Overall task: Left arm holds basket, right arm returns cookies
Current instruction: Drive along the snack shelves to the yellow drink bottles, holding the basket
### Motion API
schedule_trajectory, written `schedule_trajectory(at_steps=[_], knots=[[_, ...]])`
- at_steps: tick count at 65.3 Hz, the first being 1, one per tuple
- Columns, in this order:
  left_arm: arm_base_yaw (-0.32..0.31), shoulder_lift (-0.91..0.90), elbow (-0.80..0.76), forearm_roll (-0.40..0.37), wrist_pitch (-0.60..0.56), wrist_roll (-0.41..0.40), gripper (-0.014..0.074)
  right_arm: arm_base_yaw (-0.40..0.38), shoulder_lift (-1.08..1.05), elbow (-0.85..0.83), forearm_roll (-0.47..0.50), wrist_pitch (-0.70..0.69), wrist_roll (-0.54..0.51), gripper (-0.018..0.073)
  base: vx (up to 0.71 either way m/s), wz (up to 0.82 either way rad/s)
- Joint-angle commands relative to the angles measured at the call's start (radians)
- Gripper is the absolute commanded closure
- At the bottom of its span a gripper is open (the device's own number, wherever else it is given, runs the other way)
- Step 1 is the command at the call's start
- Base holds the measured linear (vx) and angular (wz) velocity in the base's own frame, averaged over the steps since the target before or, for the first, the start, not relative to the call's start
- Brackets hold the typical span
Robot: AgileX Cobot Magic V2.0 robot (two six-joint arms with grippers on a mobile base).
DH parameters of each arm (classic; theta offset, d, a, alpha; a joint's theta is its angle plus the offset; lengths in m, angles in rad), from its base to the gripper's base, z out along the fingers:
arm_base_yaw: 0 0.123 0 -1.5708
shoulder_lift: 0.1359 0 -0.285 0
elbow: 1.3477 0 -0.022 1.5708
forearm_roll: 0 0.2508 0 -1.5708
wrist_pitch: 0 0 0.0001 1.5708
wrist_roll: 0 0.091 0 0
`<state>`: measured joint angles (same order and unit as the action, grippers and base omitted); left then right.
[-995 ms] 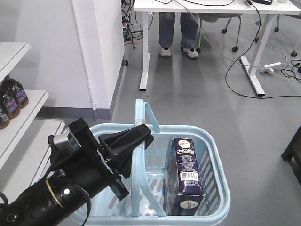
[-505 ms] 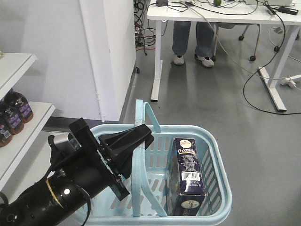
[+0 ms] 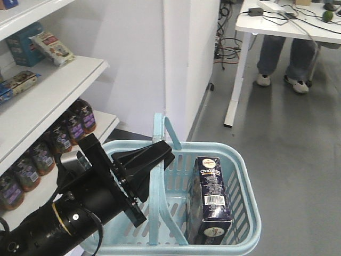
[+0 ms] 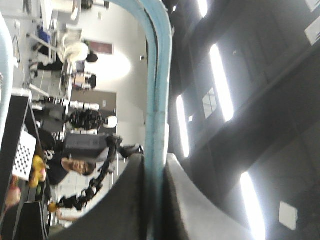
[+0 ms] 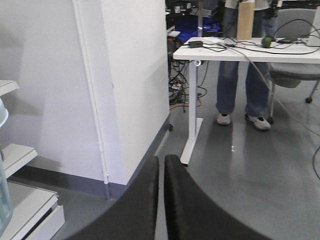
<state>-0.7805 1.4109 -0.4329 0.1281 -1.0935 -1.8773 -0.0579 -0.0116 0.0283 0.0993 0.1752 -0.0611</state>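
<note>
Cookies (image 3: pixel 210 198): front view. The dark navy box stands on end inside the light blue basket (image 3: pixel 208 145), in its 3 o'clock half. It leans a little, barcode face toward the camera, round white logo at the low end. The rest of the basket floor is bare slotted plastic.

Left arm (image 3: pixel 74 213) comes in from 7 o'clock, yellow ring on the joint. The left gripper (image 3: pixel 162 156) is a flat black wedge pointing to 2 o'clock, clamped on the raised swing handle (image 3: pixel 158 125), which stands up at the basket's 12 o'clock rim. The right arm is not seen here.

White shelves (image 3: pixel 58 80) run along 9 to 10 o'clock, with dark bottles (image 3: pixel 53 141) in a row on the lower board and a blue carton (image 3: pixel 24 45) above. A white pillar (image 3: pixel 186 64) is at 12 o'clock. A white desk (image 3: pixel 266 21) and a person's legs (image 3: pixel 282 53) are at 1 o'clock.

Left wrist view: the swing handle (image 4: pixel 157 75) runs down from 12 o'clock as a blue strip and ends pinched between the two dark fingers (image 4: pixel 132 200) of the left gripper (image 4: pixel 154 165). The fingers press against it on both sides.

Right wrist view: the right gripper (image 5: pixel 161 162) sits at 6 o'clock. Its fingers (image 5: pixel 142 210) are drawn nearly together with only a thin slit between, and it holds nothing. Ahead are the white pillar (image 5: pixel 130 90), the desk (image 5: pixel 240 50) and the person's legs (image 5: pixel 245 85). No cookies in this view.
</note>
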Motion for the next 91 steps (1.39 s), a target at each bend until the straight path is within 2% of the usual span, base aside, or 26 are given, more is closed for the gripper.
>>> schedule_trajectory(at_steps=[1, 91], knots=[[-0.005, -0.039, -0.024, -0.015, -0.279, -0.001, 0.0596, -0.001, -0.012, 0.018, -0.003, -0.071, -0.008, 0.0566, 0.12, 0.5], [-0.005, -0.039, -0.024, -0.015, -0.279, -0.001, 0.0596, -0.001, -0.012, 0.018, -0.003, -0.07, -0.008, 0.0566, 0.09, 0.47]])
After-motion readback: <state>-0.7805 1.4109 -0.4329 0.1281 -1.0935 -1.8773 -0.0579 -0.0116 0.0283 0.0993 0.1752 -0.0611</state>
